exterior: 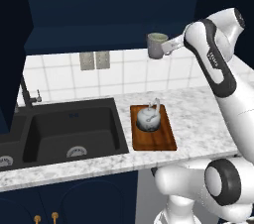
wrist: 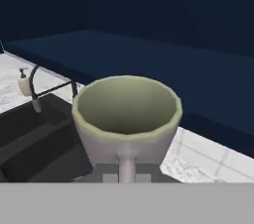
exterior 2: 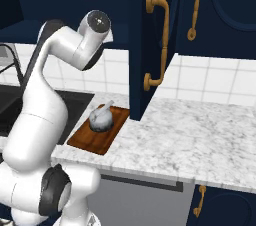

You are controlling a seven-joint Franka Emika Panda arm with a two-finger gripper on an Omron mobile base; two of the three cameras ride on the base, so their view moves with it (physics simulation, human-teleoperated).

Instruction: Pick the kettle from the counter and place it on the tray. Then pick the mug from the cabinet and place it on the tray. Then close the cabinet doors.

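Observation:
The beige mug (exterior: 157, 45) hangs in the air in front of the cabinet's shelf (exterior: 89, 37), above the counter (exterior: 203, 119). My gripper (exterior: 167, 47) is shut on the mug's handle side. In the hand view the mug (wrist: 126, 111) is close and upright, with its greenish-beige inside showing and its handle toward the hand. The white-grey kettle (exterior: 148, 117) sits on the far half of the reddish-brown tray (exterior: 158, 141). From the right, the kettle (exterior 2: 101, 118) rests on the tray (exterior 2: 92, 144) beside an open cabinet door (exterior 2: 142, 30).
A black sink (exterior: 69, 129) with a dark faucet (exterior: 27, 94) lies left of the tray. The open door's gold handle (exterior 2: 161, 45) juts out over the counter (exterior 2: 200, 130). A shut upper door (exterior 2: 220, 10) stands further right. Two wall outlets (exterior: 94, 60) sit on the tiles.

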